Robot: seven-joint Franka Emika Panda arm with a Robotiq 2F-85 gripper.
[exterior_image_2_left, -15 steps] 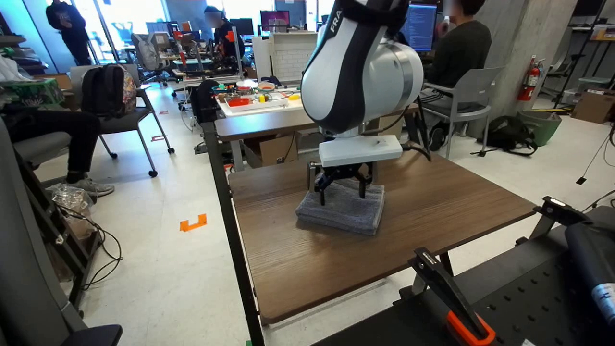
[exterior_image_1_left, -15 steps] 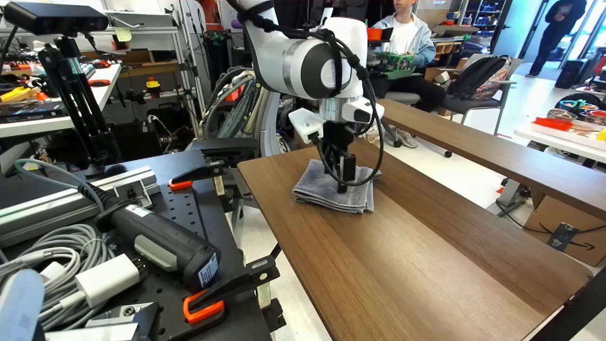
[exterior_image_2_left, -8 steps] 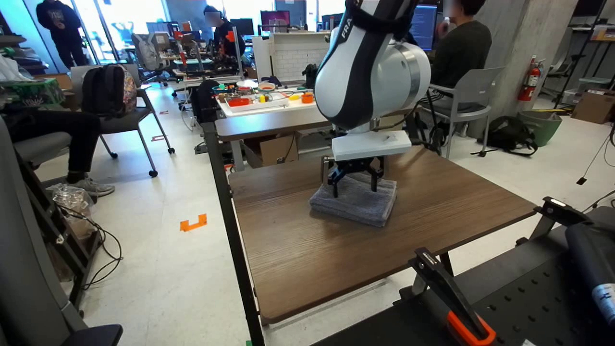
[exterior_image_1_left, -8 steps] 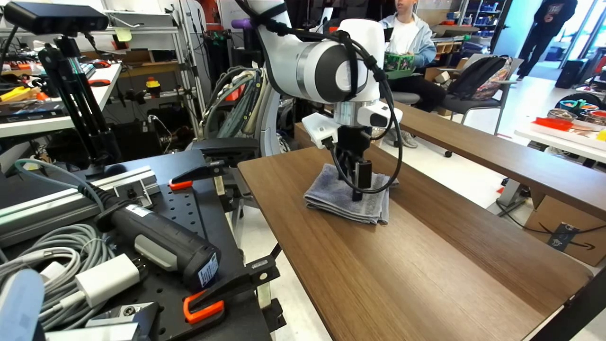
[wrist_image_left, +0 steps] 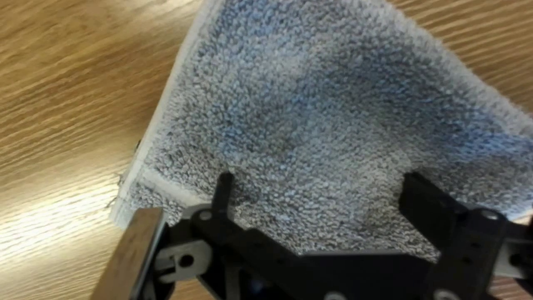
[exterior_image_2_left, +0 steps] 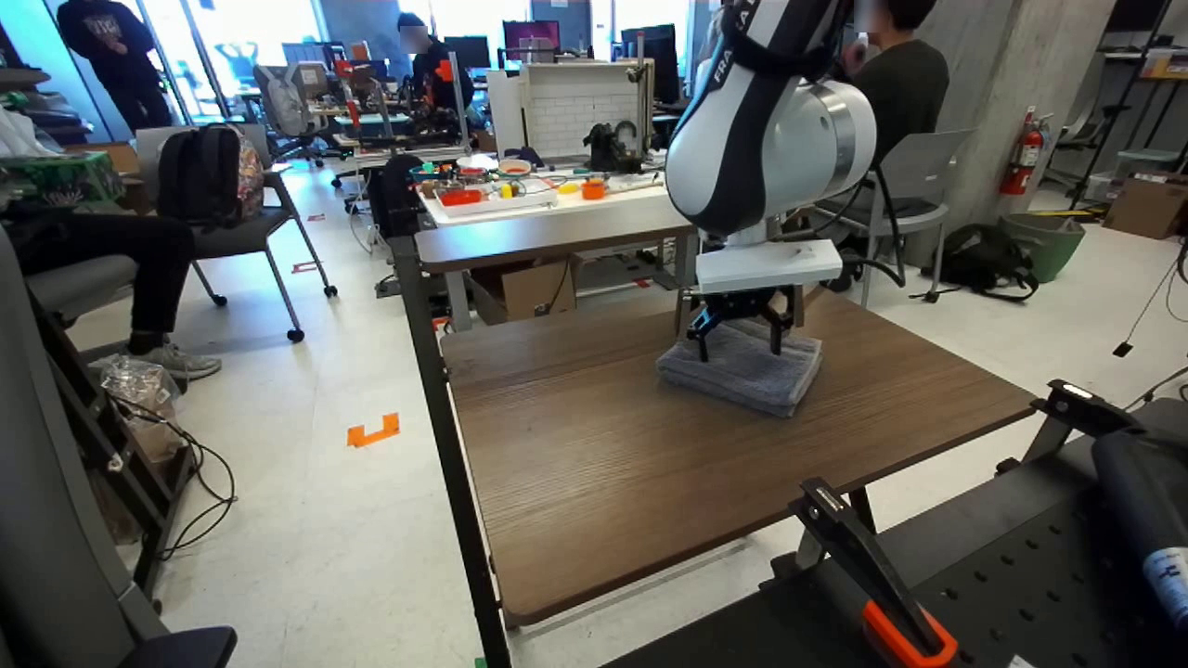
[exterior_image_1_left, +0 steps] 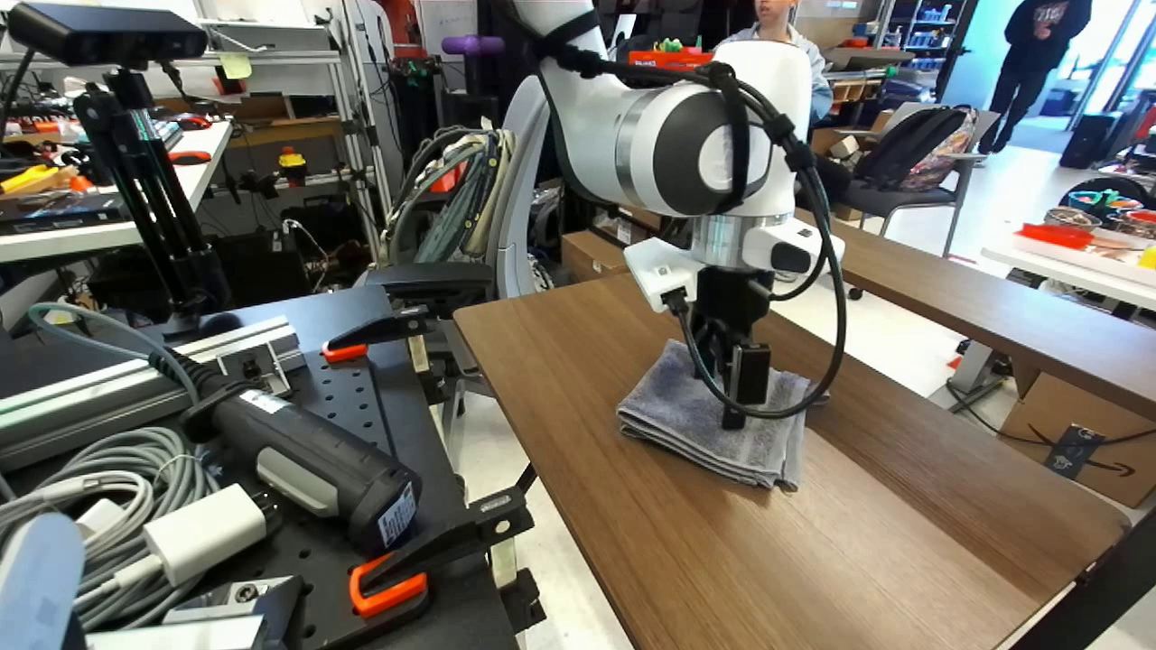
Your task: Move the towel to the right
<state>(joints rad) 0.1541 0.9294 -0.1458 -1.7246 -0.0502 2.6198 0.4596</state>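
Towel (exterior_image_2_left: 742, 380) lies folded and a little rumpled on the desk (exterior_image_2_left: 603, 520), toward one o'clock from its middle in an exterior view. Over it the gripper (exterior_image_2_left: 740, 355) points down, its two fingers (wrist_image_left: 429, 206) spread apart, tips touching the top fold. In the wrist view the fingers stand at about eight and four o'clock, and the desk shows at nine and two.

A grey towel (exterior_image_2_left: 742, 377) with bluish patches, folded in layers into a rough square, lies flat and slightly rumpled on the far half of a brown table (exterior_image_2_left: 603, 482). In the wrist view its surface is fuzzy, its left edge pale.
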